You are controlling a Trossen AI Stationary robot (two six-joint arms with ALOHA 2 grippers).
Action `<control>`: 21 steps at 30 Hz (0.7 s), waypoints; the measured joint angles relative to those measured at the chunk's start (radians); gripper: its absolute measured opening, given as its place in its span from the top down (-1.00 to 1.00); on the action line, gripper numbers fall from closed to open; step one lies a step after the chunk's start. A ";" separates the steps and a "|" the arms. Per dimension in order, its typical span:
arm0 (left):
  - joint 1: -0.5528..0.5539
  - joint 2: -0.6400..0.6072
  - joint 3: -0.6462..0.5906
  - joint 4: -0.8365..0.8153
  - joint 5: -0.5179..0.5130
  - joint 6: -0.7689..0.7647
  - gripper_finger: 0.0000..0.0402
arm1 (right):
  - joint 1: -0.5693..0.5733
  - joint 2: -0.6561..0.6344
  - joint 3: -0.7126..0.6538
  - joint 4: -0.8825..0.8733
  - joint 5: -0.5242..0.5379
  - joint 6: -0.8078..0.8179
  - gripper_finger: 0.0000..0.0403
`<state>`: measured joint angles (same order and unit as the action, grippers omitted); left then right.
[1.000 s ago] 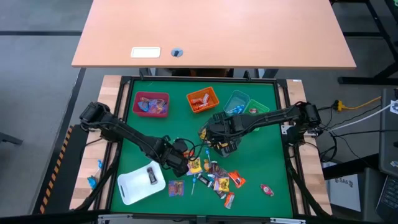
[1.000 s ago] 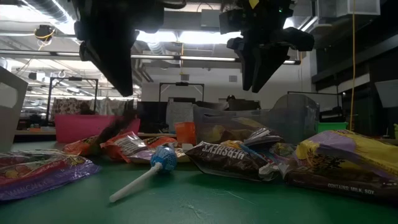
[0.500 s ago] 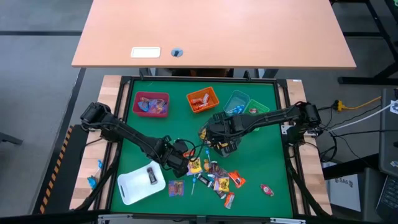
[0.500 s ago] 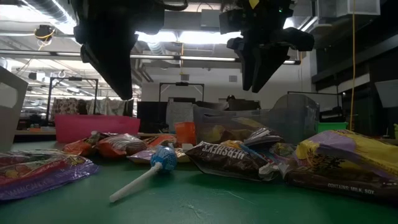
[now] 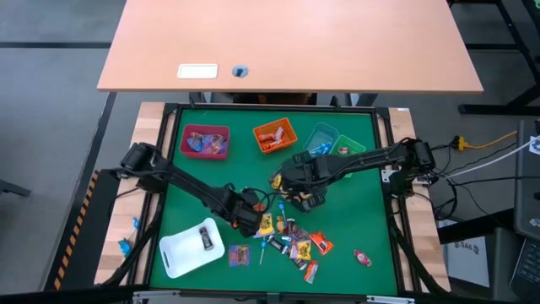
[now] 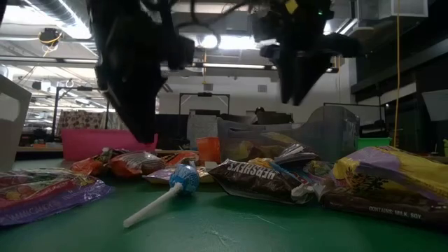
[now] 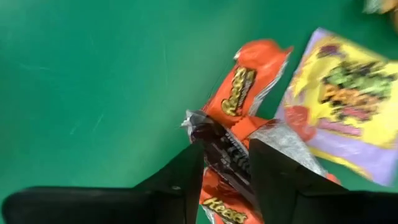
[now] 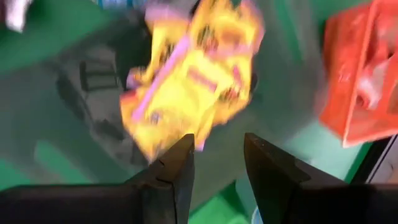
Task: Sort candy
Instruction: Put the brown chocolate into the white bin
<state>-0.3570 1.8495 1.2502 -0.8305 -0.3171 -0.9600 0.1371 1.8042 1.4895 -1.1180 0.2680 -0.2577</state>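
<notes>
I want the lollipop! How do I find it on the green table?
Start at the green mat and go to the candy pile near its front edge. A lollipop lies at the pile's edge: a round blue head on a white stick, a sweet with a stick among flat wrapped packets.

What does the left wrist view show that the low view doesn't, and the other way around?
Only the left wrist view shows the left tool standing over a dark brown wrapped bar that lies across orange Reese's packets, beside a purple and yellow packet. Only the low view shows the blue lollipop, the Hershey's packet, the pink bin and the room behind. Both show the green mat and orange candy.
</notes>
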 joint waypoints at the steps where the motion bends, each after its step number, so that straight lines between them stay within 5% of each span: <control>1: 0.002 0.010 0.000 0.000 0.001 0.000 0.40 | 0.000 0.000 0.000 -0.031 0.000 0.012 0.31; 7: 0.018 0.030 0.000 -0.014 -0.006 -0.007 0.40 | 0.000 -0.008 -0.001 -0.186 0.002 0.078 0.31; 21: 0.020 0.031 -0.097 0.084 0.026 -0.085 0.39 | 0.001 -0.204 -0.012 -0.199 0.001 0.216 0.31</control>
<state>-0.3367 1.8802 1.1527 -0.7468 -0.2912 -1.0447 0.1383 1.6004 1.4778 -1.3171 0.2686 -0.0421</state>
